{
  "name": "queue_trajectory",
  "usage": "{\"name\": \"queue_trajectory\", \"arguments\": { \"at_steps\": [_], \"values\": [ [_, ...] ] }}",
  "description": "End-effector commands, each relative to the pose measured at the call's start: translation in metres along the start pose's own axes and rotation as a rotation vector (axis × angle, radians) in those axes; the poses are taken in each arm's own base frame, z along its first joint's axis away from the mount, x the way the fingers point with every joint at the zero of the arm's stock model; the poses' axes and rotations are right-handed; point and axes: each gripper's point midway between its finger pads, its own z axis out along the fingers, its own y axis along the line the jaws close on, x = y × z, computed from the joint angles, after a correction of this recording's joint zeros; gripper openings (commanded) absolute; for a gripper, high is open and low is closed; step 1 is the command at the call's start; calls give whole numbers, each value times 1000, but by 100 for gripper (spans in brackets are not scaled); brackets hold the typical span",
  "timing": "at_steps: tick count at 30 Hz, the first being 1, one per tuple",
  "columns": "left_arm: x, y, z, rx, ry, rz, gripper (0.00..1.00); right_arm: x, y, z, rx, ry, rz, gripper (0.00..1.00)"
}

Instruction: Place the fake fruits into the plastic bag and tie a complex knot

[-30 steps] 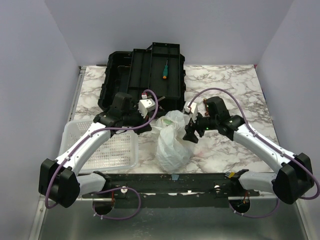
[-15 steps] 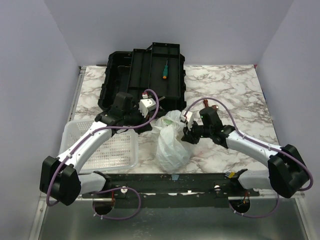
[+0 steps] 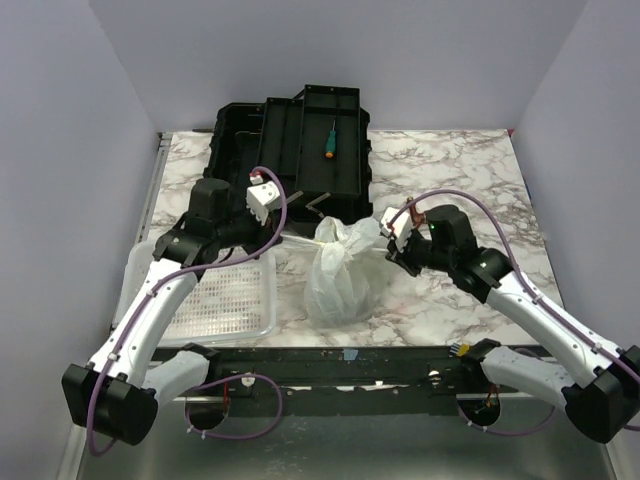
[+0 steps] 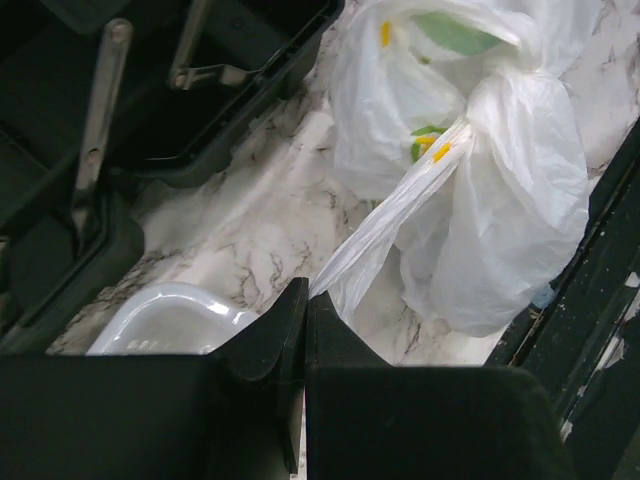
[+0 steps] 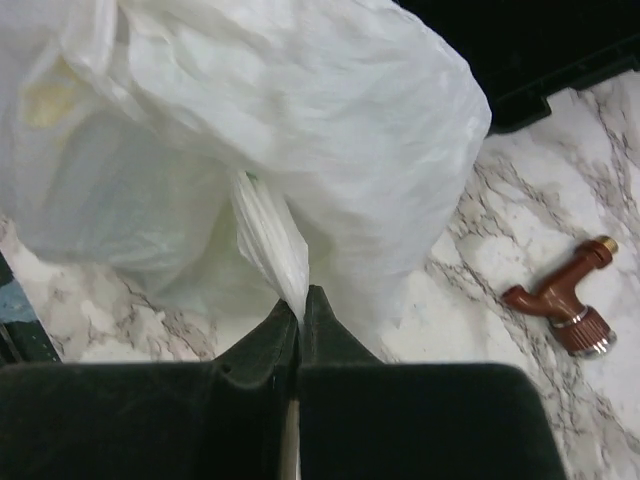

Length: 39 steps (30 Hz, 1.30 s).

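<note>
Two black grippers pinch the thin, crinkly, translucent white plastic bag (image 3: 338, 285) by its handles, one on either side. The bag stands near the middle of the white marble-patterned table (image 3: 470, 165), towards its near edge. The left gripper (image 4: 305, 300) has its jaws pressed together on a twisted white handle strand that runs taut to the left from the bag's neck. The right gripper (image 5: 300, 303) is likewise clamped tight on the other strand, drawn out to the right. Between them the neck is cinched into a knot (image 3: 337, 248). A green fake fruit (image 4: 455, 30) shows dimly through the plastic up by the neck. Left of the bag sits a white perforated plastic basket (image 3: 225, 305). Beyond it, on the far side, lies an open black plastic toolbox (image 3: 290, 150) holding a green-handled screwdriver (image 3: 329, 140). A brown tap-shaped fitting (image 5: 565, 300) lies on the table right of the bag.
</note>
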Motion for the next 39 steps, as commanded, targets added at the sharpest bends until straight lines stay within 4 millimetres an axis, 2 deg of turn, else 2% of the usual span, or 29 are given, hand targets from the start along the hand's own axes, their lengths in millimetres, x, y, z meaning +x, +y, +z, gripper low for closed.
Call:
{"name": "queue_trajectory", "arguments": {
  "at_steps": [1,4,6,8,10,12,16,19,21,24,25,27,29,32,35,36,37,38,39],
  "values": [
    [23,46,-24,-188,111,-7,0,86,-13,-37,81,329,-13,1],
    [47,80,-26,-289,185,-67,0,127,-25,-50,119,418,-13,1],
    [66,101,-26,-361,237,-86,0,160,-29,-55,128,485,-7,1],
    [79,118,-26,-411,271,-95,0,184,-30,-61,132,529,8,1],
    [85,125,-25,-423,290,-108,0,198,-30,-63,137,552,13,1],
    [85,126,-23,-416,293,-110,0,202,-32,-63,147,558,13,1],
    [80,122,-20,-377,286,-109,0,195,-43,-60,171,541,29,1],
    [43,93,-25,-250,159,-46,0,174,-61,-64,215,512,31,1],
    [30,90,-34,-268,113,-4,0,177,-68,-73,225,528,35,1],
    [42,105,-48,-300,153,-77,0,201,-78,-90,246,570,72,1],
    [50,114,-54,-320,166,-109,0,206,-80,-94,247,575,84,1],
    [61,120,-52,-327,196,-103,0,211,-81,-93,239,576,109,1],
    [65,114,-43,-303,208,-86,0,209,-81,-86,226,553,127,1],
    [75,96,-23,-247,262,-54,0,201,-83,-76,186,504,145,1],
    [66,74,-14,-169,221,-56,0,176,-70,-69,64,416,188,1],
    [63,68,-11,-155,218,-49,0,166,-67,-68,28,390,205,2],
    [62,63,-9,-141,216,-47,0,153,-61,-68,-19,354,229,16],
    [60,60,-7,-132,210,-47,0,141,-57,-69,-50,320,254,37],
    [58,58,-6,-129,204,-51,0,127,-54,-68,-77,280,284,52]
  ]
}}
